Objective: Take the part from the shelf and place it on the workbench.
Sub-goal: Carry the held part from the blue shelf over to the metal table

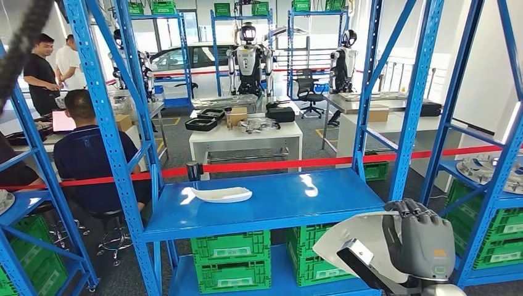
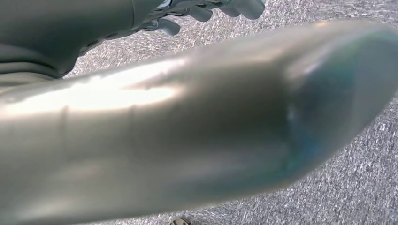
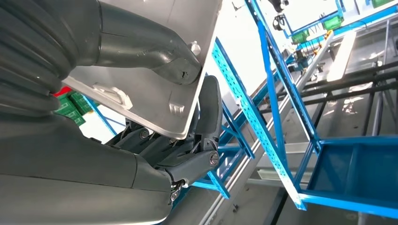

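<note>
— Where is the part?
— A pale grey panel part (image 1: 351, 242) sits in the robot's right hand (image 1: 416, 242), low and in front of the blue shelf (image 1: 271, 203). In the right wrist view the thumb presses one face of it and the dark fingers (image 3: 209, 115) wrap the other, closed on it.

— And the left hand?
— The left hand (image 2: 206, 10) hangs over grey floor, fingers curled in, holding nothing that can be seen.

— What surrounds it?
— A white curved part (image 1: 222, 195) lies on the shelf. Green crates (image 1: 231, 260) stand below. Behind red tape (image 1: 277, 164), a white tabletop (image 1: 247, 135) and a seated person (image 1: 92, 154).
</note>
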### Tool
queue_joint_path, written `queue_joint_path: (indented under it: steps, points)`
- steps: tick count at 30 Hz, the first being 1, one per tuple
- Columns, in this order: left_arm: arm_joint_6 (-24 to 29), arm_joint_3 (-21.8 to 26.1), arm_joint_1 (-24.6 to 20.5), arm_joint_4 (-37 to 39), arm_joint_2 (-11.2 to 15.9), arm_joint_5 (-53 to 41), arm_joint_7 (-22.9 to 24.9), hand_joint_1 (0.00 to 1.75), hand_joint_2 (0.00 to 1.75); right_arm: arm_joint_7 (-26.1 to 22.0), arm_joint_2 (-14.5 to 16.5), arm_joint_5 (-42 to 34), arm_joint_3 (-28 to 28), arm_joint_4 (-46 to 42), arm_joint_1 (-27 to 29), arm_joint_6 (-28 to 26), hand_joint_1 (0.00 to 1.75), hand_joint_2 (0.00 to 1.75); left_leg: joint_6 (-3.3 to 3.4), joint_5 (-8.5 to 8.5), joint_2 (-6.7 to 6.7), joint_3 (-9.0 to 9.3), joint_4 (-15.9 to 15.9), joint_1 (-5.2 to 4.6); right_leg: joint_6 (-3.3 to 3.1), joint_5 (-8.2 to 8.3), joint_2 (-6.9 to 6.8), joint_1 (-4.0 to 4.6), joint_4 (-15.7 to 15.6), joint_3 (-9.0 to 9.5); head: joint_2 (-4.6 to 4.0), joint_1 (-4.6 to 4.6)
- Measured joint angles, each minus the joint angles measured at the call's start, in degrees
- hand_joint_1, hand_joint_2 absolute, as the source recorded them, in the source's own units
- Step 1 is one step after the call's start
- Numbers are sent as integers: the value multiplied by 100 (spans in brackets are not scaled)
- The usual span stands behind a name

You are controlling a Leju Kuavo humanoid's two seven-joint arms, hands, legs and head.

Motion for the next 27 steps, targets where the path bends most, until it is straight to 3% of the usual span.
queue_joint_path:
  steps: [12,16,18,20,22,23,24,26,27]
  points:
    - [-12,0,-1,0,0,-46,-8,0,0,-72,-1,-197,-68,0,6,181,140,175,-1,-5,0,-43,27,-4,34,21,0,-10,-7,-24,0,0]
    - [-15,-1,-2,0,19,-80,7,0,0,-101,-1,-323,-104,-3,4,276,140,175,137,29,14,23,-98,-17,145,62,10,-43,-97,39,0,-7]
    - [-18,-2,-3,1,8,-88,9,0,0,-105,-10,-347,-140,-4,-7,292,140,175,190,143,63,135,-319,31,187,-108,29,-25,87,-38,0,-2]
    - [-19,-2,-4,2,4,-91,15,0,0,-106,-21,-359,-157,-3,-7,300,140,175,192,202,125,143,-394,70,246,-500,34,-52,712,-322,0,10]
    - [-19,-2,-4,3,0,-86,29,0,0,-105,-27,-366,-163,-2,22,307,140,175,157,213,190,70,-345,99,329,-726,31,-120,1245,-571,0,14]
    - [-19,-2,-3,4,-5,-83,37,0,0,-105,-30,-368,-165,-2,33,310,140,175,127,214,225,17,-300,124,375,-681,22,-156,1233,-559,0,14]
    - [-19,-2,-3,5,-11,-79,43,0,0,-103,-34,-369,-166,-3,35,312,140,175,83,211,263,-47,-233,160,430,-545,-5,-194,996,-427,0,15]
    - [-19,-2,-4,2,0,-71,50,0,0,-92,-41,-364,-169,-2,30,321,140,175,-41,184,334,-173,-45,209,535,-282,-187,-244,370,-103,1,15]
    - [-18,-2,0,-3,-3,-67,52,0,0,-87,-43,-355,-170,-2,17,329,140,175,-106,148,363,-219,59,219,531,-207,-298,-264,212,-34,2,33]
